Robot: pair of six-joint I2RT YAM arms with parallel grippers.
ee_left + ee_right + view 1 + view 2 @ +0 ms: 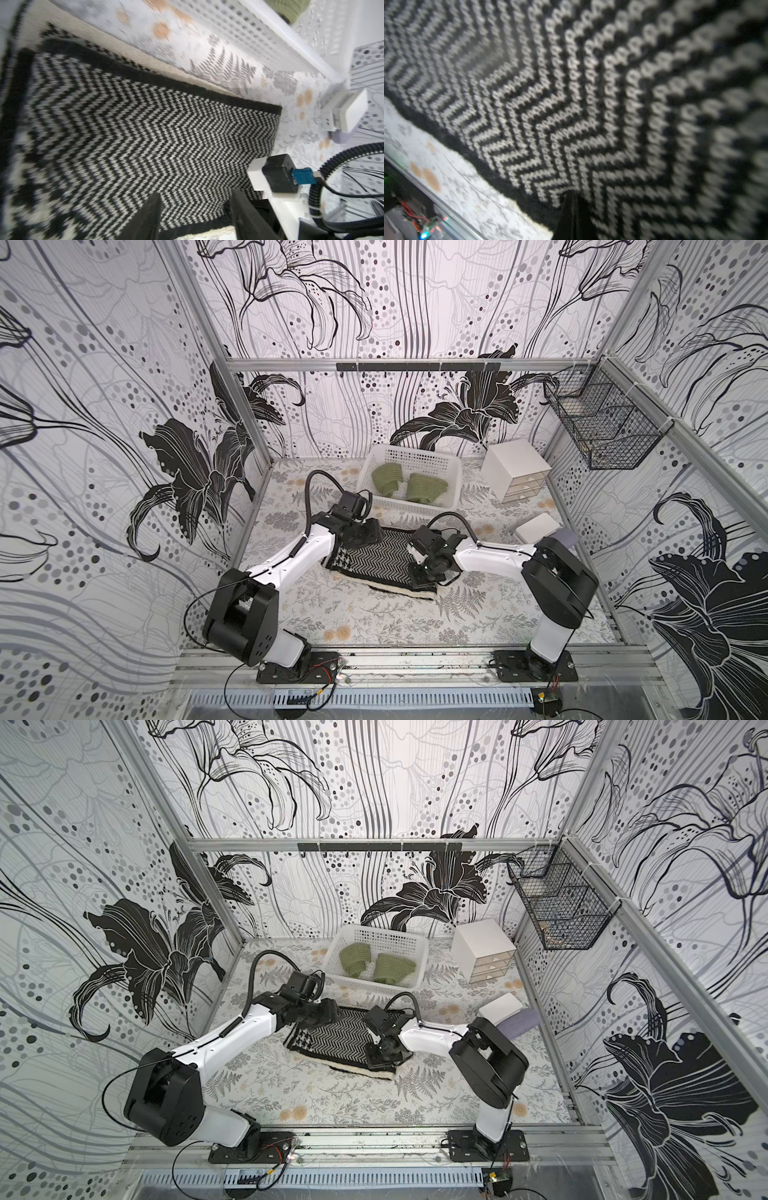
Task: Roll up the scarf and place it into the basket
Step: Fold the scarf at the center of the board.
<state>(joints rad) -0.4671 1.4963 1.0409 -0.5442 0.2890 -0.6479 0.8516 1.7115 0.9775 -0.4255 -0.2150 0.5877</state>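
The scarf [374, 560] [332, 1038], black and white herringbone with a cream edge, lies folded flat mid-table. My left gripper [365, 533] [195, 193] hovers over its far left corner, fingers [149, 214] apart and open above the knit [145, 128]. My right gripper [419, 578] [572, 195] is down at the scarf's near right edge, its jaws closed together with the fabric [571, 104] bunching at the tip. The white perforated basket [415, 452] [382, 932] [259, 31] stands behind the scarf.
Two green rolled cloths [384, 481] [424, 487] lie in the basket. A white drawer box [515, 468] stands at the back right, a small white box [538, 526] and a purple cloth [565, 537] nearer. A black wire basket [602, 427] hangs on the right wall.
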